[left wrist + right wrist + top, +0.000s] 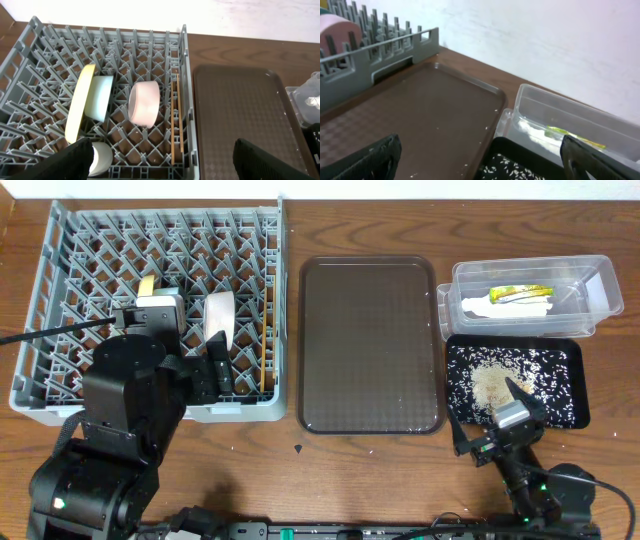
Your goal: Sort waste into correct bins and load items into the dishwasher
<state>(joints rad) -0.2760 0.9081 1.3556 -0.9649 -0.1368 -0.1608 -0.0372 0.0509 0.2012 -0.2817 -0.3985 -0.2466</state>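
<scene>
Judging by how things lie, I take the sorting and loading to be all but done. The yellow plate (79, 107), light blue bowl (101, 97), white bowl (145, 102), white cup (103, 158) and chopsticks (174, 120) all sit among the pegs of the dish rack (160, 211). The snack wrapper (520, 293) and tissue (497, 308) lie in the clear tub (592, 288), and the rice crumbs (490, 385) are in the black tray (577, 416).

My left pincer (161, 147) hangs over the near edge of the rack, fingers wide apart and gripping nothing. My right pincer (480, 142) is likewise spread and bare, near the black tray. What is left, I think, is a check for strays, then drawing both arms back.

A few pale specks dot the brown tray (370, 340), but they are too small for me to call crumbs, and a dark fleck on the bench (298, 448) is no clearer. From above, my left arm covers the near left part of the rack. My own finger cuts off the cup in the left wrist view, and the right wrist view shows only a corner of the black tray.
</scene>
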